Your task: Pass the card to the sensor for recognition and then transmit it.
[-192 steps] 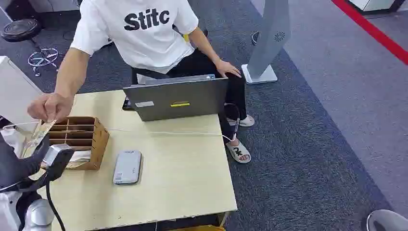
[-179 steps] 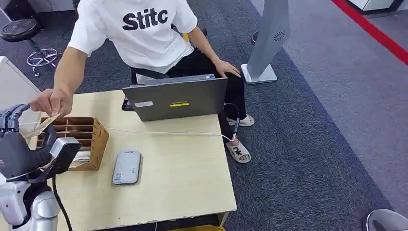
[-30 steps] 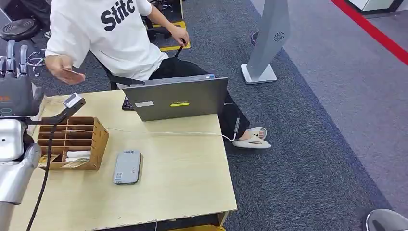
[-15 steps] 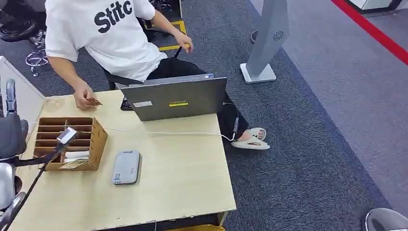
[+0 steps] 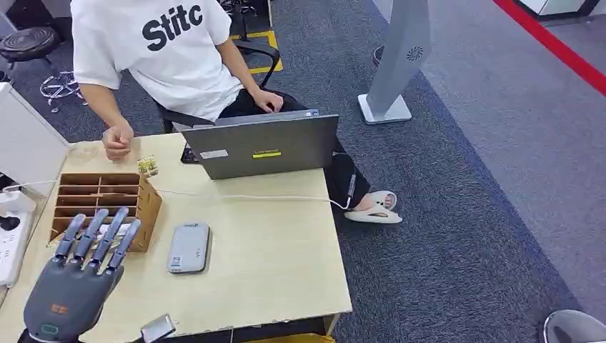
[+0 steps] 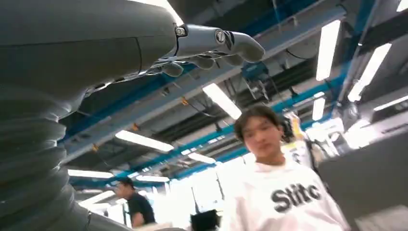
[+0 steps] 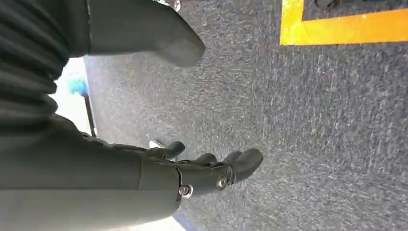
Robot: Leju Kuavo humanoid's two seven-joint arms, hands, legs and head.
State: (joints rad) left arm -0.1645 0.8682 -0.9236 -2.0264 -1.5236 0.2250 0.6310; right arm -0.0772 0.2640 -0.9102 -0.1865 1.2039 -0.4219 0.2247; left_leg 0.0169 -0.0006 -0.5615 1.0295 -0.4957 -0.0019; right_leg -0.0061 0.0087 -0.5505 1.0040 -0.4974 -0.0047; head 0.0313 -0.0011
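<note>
Face of the person (image 5: 168, 53) cut off by the head view's top edge. Left hand (image 5: 75, 282) cropped at the bottom edge, wrist out of frame. Contents of the wooden organizer (image 5: 107, 204) partly hidden behind its fingers. Small item (image 5: 148, 165) beside the laptop (image 5: 261, 146) too small to identify. Laptop screen facing away, unreadable. Sensor (image 5: 189, 247) label too small to read.
</note>
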